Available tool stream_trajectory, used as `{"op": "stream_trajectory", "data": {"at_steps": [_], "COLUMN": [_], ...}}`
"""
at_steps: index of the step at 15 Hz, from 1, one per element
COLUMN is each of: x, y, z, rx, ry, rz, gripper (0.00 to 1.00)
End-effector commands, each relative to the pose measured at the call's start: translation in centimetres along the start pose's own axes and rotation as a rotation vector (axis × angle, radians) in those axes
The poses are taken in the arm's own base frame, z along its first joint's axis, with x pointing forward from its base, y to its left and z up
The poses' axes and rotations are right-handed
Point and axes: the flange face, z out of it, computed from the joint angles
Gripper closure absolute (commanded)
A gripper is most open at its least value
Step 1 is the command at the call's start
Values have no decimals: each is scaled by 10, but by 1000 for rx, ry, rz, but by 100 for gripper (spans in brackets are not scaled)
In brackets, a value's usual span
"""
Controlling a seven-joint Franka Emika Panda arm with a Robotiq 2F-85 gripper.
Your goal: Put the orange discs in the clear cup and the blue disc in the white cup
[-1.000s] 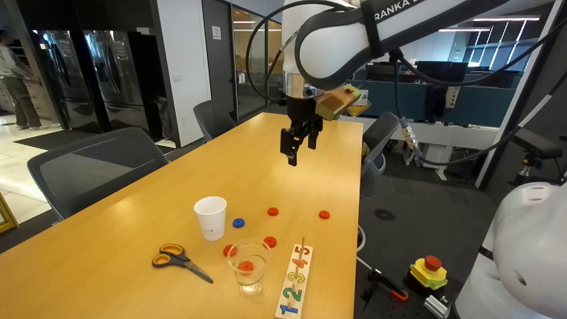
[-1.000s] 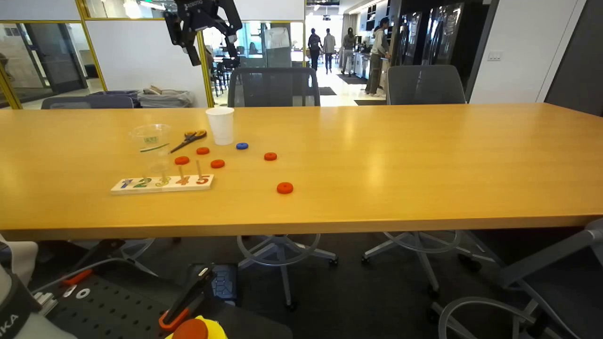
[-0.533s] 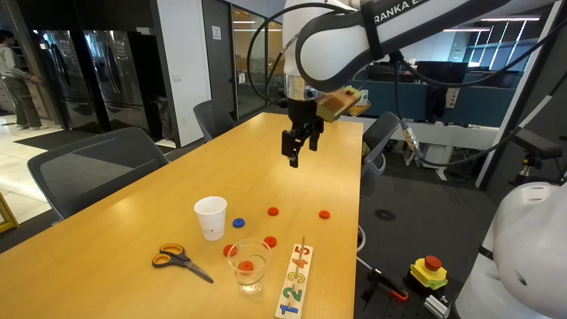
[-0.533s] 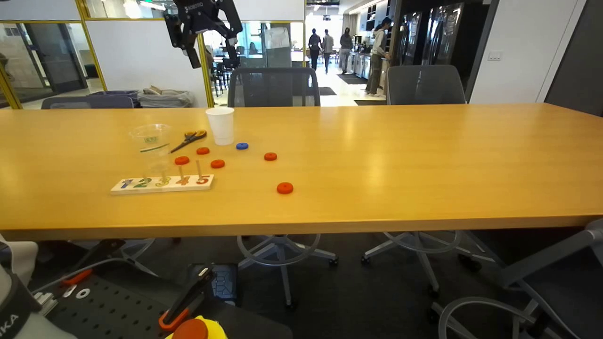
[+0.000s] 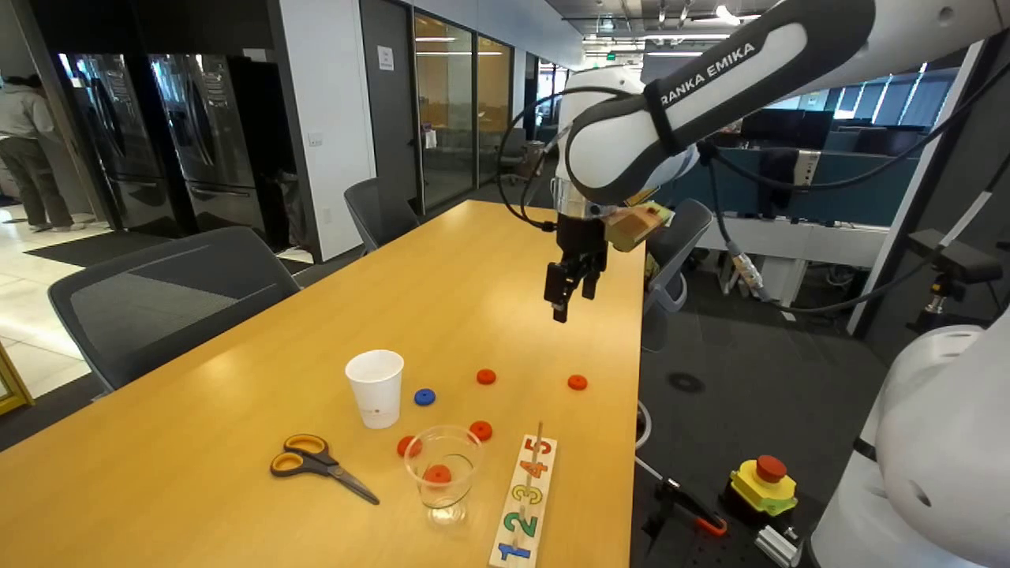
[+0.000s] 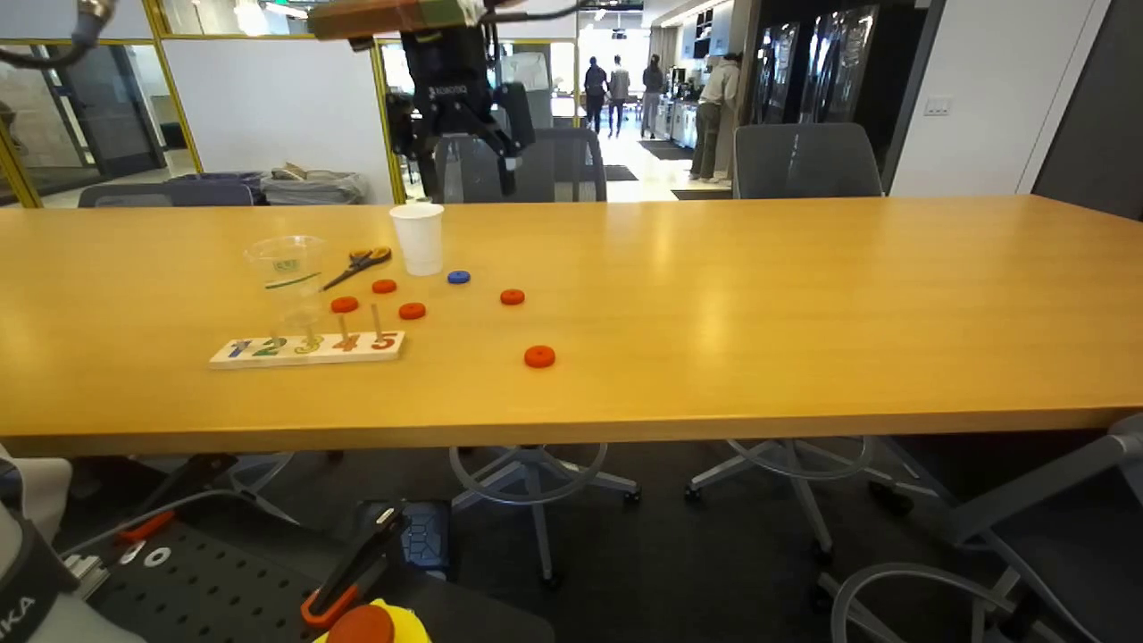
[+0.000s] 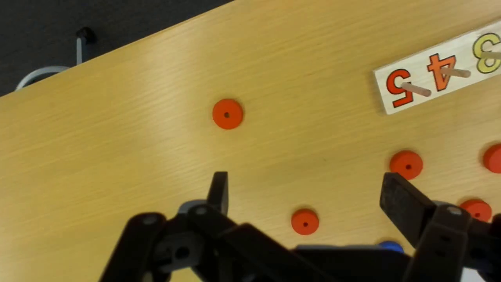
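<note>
Compared with the earlier frame, the black, angular fingers (image 7: 405, 203) are shown lower and farther right in both exterior views; the white arm with dark trim (image 5: 694, 118) has been brought down with them. Fingers set wide apart, well above the yellow-brown wooden counter (image 6: 804, 304), whose surface is seen through the gap.

Five small, flat, round orange-red discs (image 7: 305, 221) are noted on the counter in the wrist view. The first is framed between the fingers. A second disc (image 7: 227, 114) is seen ahead of them, higher in the view. A third disc (image 7: 407, 162) is slightly covered by the fingertip at the view's right; a fourth disc (image 7: 476, 207) is partly hidden by that same finger; a fifth disc (image 7: 493, 158) is cut off by the view's edge, beyond it.

Flat, round blue disc (image 7: 391, 246): mostly hidden at the base of the fingers. Tapered white paper cup (image 5: 377, 394): stood upright, below and left of the fingers in an exterior view. Transparent plastic cup (image 6: 286, 266): upright, below and left of the fingers in an exterior view, all five discs seen outside it.

Black scissors with orange-lined handles (image 5: 316, 462) are seen farther left of the fingers than the white cup. Discs and cups are found placed as before.
</note>
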Motion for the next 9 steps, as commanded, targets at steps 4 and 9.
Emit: {"op": "stream_trajectory", "data": {"at_steps": [4, 9], "x": [-1, 3], "y": [48, 53], "z": [78, 122], "rx": [75, 62], "ry": [23, 54], "rz": [32, 54], "gripper": [0, 0]}}
